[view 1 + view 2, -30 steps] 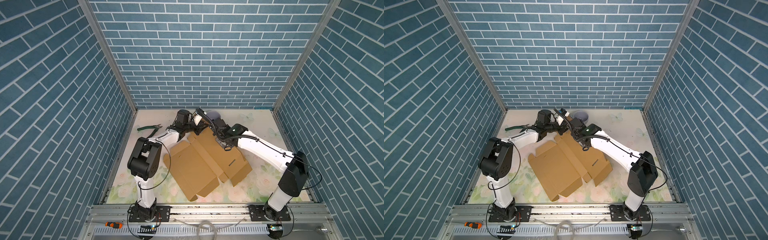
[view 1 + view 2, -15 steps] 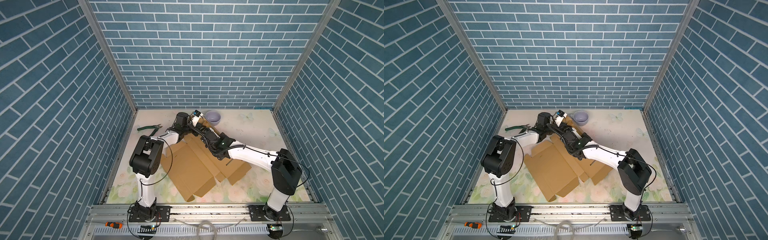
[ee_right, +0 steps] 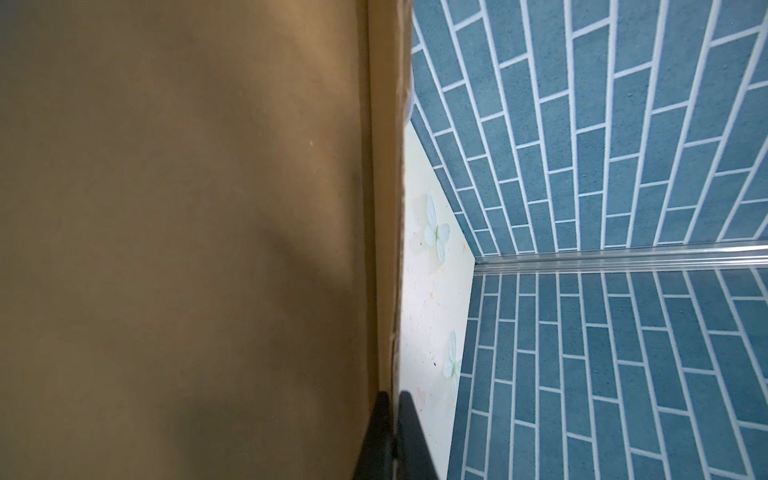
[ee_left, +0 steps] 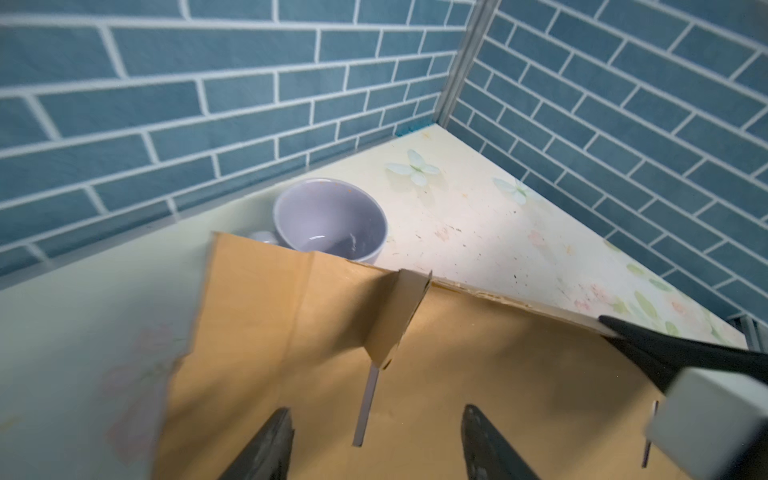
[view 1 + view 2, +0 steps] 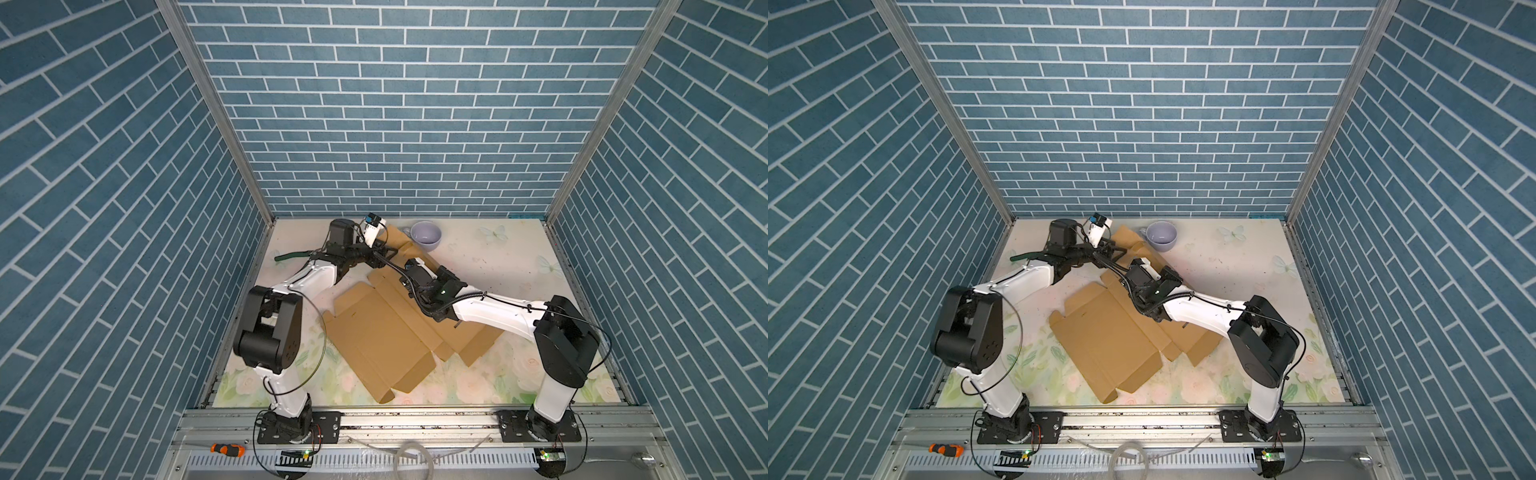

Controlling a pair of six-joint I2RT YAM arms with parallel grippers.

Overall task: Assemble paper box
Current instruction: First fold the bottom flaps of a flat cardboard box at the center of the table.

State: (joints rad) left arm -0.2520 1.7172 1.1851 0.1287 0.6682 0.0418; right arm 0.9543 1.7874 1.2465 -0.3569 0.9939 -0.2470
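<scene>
Floral table [image 5: 498, 257]: paper box [image 5: 386, 332] mostly flat across middle, far flap raised near back wall. Right gripper [image 3: 392, 399] clamped tight on raised flap's edge. Left gripper [image 4: 374, 415] fingers spread, gripping nothing, small upright tab just ahead. Lilac cup [image 5: 426, 233] just behind flap.

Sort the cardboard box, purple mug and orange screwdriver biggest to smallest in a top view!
1. paper box, by far.
2. mug.
3. screwdriver: nearly mug-length, but much slimmer.
</scene>
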